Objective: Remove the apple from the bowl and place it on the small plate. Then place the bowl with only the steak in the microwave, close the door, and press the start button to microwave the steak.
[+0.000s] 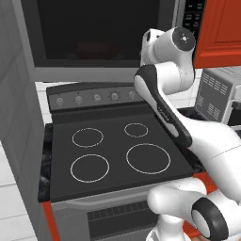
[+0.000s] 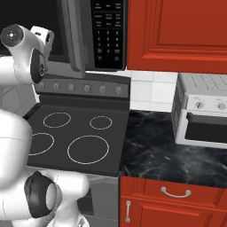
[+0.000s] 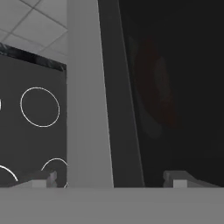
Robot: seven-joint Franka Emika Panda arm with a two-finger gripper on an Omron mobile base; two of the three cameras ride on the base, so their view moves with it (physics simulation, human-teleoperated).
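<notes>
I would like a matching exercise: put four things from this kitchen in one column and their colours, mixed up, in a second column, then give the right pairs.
Things:
1. stove top
2. upper cabinet
3. toaster oven
4. counter

Colours:
A. red
B. black, marbled with pale veins
C. silver-white
D. dark grey with white burner rings

Pairs: 1-D, 2-A, 3-C, 4-B

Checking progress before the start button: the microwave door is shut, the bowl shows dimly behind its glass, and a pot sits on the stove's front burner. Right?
Not quite: the stove has no pot on it; the left base view shows its burner rings bare. The door also looks slightly ajar, the bowl dim behind its glass.
</notes>
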